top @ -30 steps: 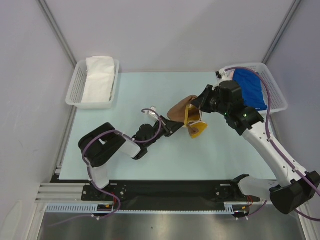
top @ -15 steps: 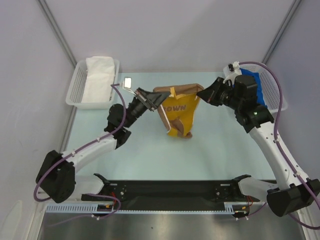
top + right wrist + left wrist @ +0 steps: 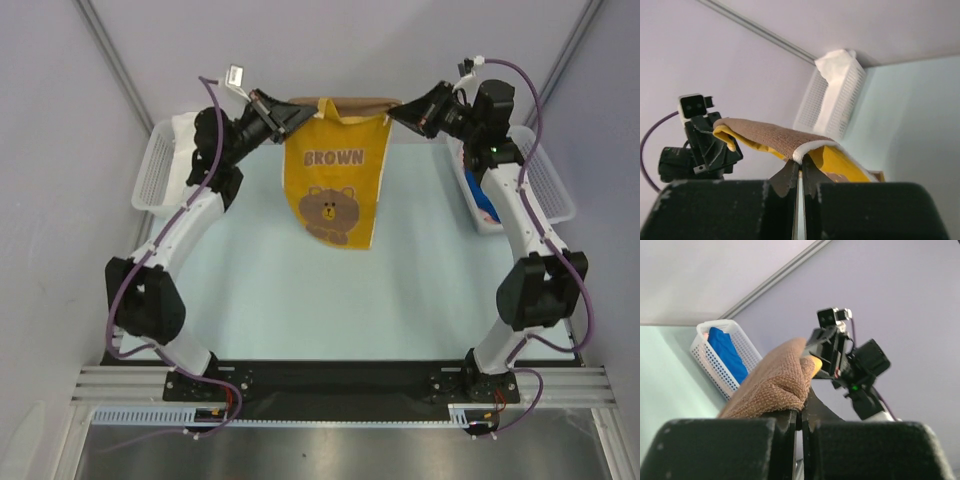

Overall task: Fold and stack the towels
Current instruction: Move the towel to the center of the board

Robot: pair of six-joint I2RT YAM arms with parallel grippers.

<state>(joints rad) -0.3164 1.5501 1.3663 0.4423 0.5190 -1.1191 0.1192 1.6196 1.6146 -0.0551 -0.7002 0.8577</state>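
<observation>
Nearest to us, the two arm bases sit at the front edge of the pale green table (image 3: 300, 300), and both arms reach up and away toward the back wall. Between them hangs the brown bear towel (image 3: 335, 175), lifted off the table and spread flat. Its yellow face is toward us, showing the word BROWN above a bear's head. Its lower edge hangs free in the air over the far half of the table.

The top hem is folded over, showing the brown terry side, and each upper corner is pinched. The left gripper (image 3: 297, 112) is clenched on the left corner, and its wrist view shows the two fingers pressed together with brown pile bunched between them. The right gripper (image 3: 397, 116) is clamped on the right corner, and its own camera shows the white-edged hem caught in the closed jaws. The towel's top edge runs nearly level between the two grippers.

Farther back, the left mesh basket (image 3: 152, 180) holds a folded white towel (image 3: 836, 62), partly hidden by the left arm. On the opposite side, the right mesh basket (image 3: 555, 195) holds a blue towel (image 3: 726, 352). A pink cloth (image 3: 487, 213) shows at the basket's near end, which may be another towel.
</observation>
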